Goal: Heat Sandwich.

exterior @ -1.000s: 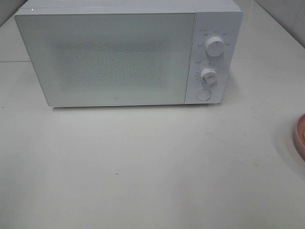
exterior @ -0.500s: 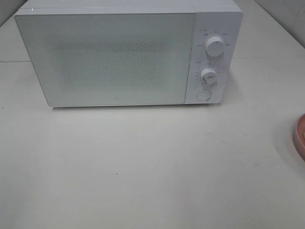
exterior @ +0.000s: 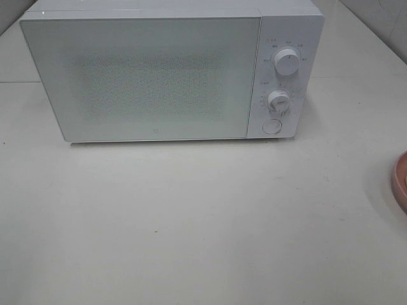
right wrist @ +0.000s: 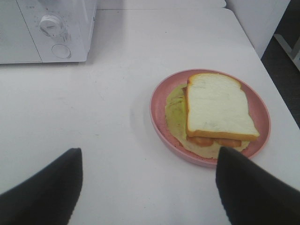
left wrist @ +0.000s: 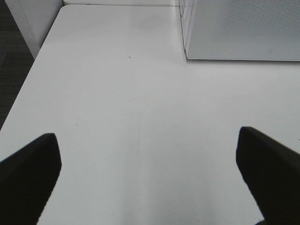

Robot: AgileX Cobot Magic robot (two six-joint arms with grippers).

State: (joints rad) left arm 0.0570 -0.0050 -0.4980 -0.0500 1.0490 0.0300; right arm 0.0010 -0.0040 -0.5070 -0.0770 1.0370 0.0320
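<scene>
Sandwich [right wrist: 220,110] on pink plate [right wrist: 159,93] at counter's [exterior: 191,222] right edge; microwave [exterior: 159,76] at back, door shut. Left hand [left wrist: 147,164] & right hand [right wrist: 150,180] both wide, holding nothing, above bare counter.

Even, soft overhead light, all three views bright. Desk [exterior: 203,222] washes out pale, slightly overexposed in the wrist views. Faint shadow under the microwave [exterior: 159,76] front edge. Door mesh shows moiré speckle. Jaws at lower corners of both wrist views are black, underexposed, soft-edged. No hard glare.
</scene>
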